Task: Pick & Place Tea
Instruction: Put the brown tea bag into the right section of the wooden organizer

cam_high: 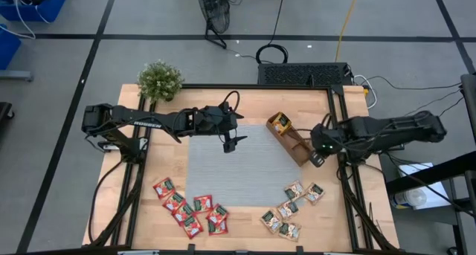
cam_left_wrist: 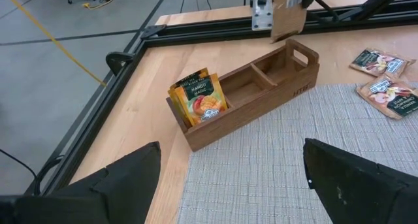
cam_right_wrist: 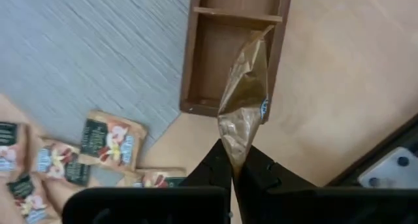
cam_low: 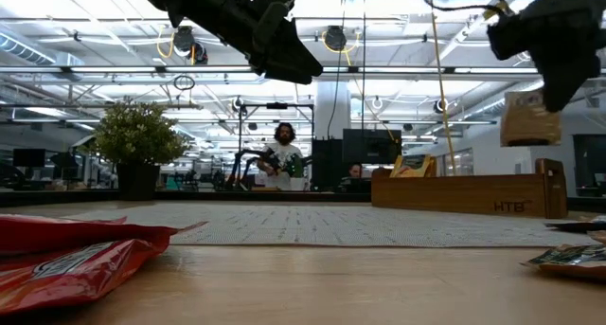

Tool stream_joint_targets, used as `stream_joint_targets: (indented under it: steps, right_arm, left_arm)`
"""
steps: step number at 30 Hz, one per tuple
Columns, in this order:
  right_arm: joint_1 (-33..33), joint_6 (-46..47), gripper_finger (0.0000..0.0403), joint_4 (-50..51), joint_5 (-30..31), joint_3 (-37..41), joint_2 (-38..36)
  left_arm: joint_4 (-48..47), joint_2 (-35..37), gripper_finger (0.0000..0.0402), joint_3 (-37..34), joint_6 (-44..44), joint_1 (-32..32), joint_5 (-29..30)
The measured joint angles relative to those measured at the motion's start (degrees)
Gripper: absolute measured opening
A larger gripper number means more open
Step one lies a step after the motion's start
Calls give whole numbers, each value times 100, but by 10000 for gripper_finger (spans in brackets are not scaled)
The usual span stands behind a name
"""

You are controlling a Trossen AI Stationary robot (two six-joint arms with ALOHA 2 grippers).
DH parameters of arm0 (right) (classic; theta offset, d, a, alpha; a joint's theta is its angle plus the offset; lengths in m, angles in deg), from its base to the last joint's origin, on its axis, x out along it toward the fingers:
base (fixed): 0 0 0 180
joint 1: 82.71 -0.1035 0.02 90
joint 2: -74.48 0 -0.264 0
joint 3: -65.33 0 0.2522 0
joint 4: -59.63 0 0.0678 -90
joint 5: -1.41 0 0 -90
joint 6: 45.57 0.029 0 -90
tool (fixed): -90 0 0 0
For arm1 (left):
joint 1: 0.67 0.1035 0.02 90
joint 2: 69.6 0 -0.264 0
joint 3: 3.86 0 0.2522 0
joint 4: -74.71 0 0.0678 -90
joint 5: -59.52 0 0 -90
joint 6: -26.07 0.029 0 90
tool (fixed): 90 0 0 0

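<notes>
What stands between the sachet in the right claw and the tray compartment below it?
Nothing visible does. The right claw is shut on a pale sachet hanging over the near end of the wooden tray, whose end compartment looks empty. The orange sachets sit at the tray's far end.

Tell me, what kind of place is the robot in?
Probably a big open lab or workshop. The low view shows a high ceiling with beams and lights, desks with a person behind the table, and the high view shows cables on the grey floor.
</notes>
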Motion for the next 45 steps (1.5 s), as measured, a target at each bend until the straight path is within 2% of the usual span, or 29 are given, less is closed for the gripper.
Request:
stream_joint_targets:
  steps: [6, 12, 17, 32, 45]
  right_arm:
    - [494, -710, 0, -12, -183, -26, 603]
    - [705, -1213, 0, -451, -190, -26, 1051]
    - [835, -1349, 0, -325, -192, -26, 1238]
    - [869, -1219, 0, -309, -30, 228, 1256]
    - [869, -1180, 0, -1186, 7, 1023, 1239]
  left_arm:
    - [-1, 0, 365, 0, 0, -1, 0]
    - [0, 0, 365, 0, 0, -1, 0]
    - [-2, 0, 365, 0, 0, 0, 0]
    - [0, 0, 365, 0, 0, 1, 0]
    - [-2, 0, 365, 0, 0, 0, 0]
